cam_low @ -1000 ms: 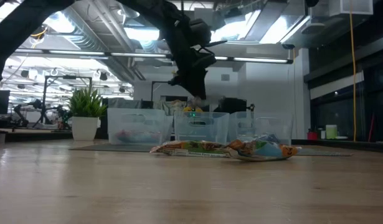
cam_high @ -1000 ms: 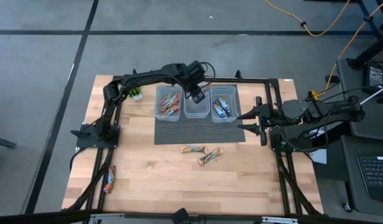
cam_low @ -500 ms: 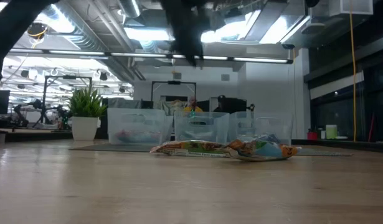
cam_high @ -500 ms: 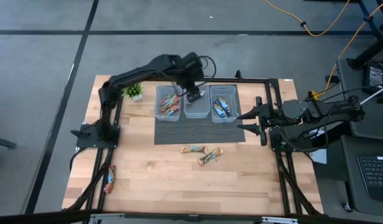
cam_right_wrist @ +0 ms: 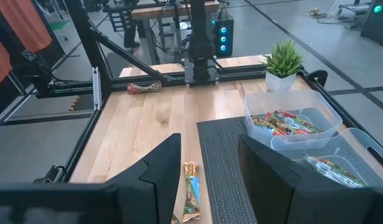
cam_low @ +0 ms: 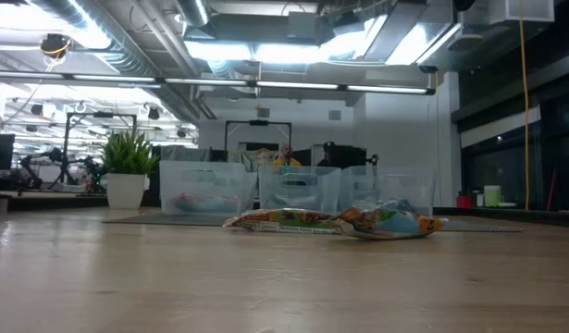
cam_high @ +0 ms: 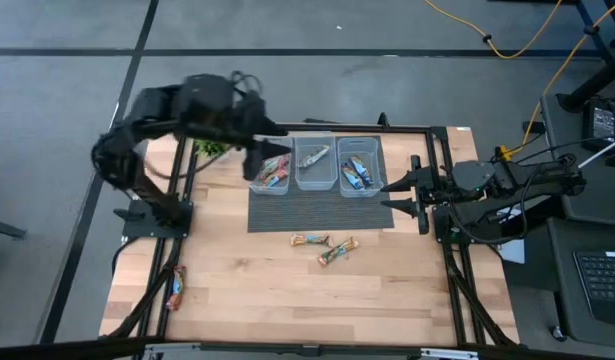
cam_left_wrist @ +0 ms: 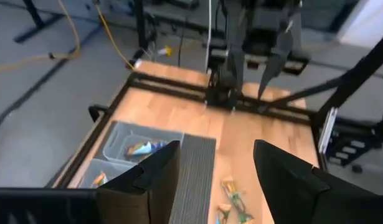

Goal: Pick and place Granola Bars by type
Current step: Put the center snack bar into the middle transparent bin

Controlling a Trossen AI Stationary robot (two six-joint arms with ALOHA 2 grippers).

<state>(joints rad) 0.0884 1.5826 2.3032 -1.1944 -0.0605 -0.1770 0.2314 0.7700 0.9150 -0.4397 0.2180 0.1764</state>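
Note:
My left gripper (cam_high: pixel 257 163) is open and holds nothing; it hangs above the left bin's far-right corner, with its arm drawn back over the table's left side. In the left wrist view its fingers (cam_left_wrist: pixel 213 171) stand wide apart. The right gripper (cam_high: pixel 389 196) waits open by the right bin, well above the table. A tan-gold bar (cam_high: pixel 312 157) lies in the middle bin. Red-orange bars (cam_high: pixel 274 168) fill the left bin, and blue ones (cam_high: pixel 357 173) the right bin. Two tan bars (cam_high: pixel 310 240) (cam_high: pixel 336 251) lie flat on the wood, near the mat. Another bar (cam_high: pixel 176 287) lies at the table's left near corner.
Three clear bins stand in a row on a dark ribbed mat (cam_high: pixel 317 212). A small potted plant (cam_high: pixel 217 148) sits to the left of the bins. A black frame rail (cam_high: pixel 407 130) runs along the table's far and side edges. Bare wood (cam_high: pixel 287 295) spreads across the near half.
My left gripper was over the middle bin, then dipped toward it. It has since risen out of the low view and swung toward the table's left edge. A tan bar now lies in the middle bin where the gripper was.

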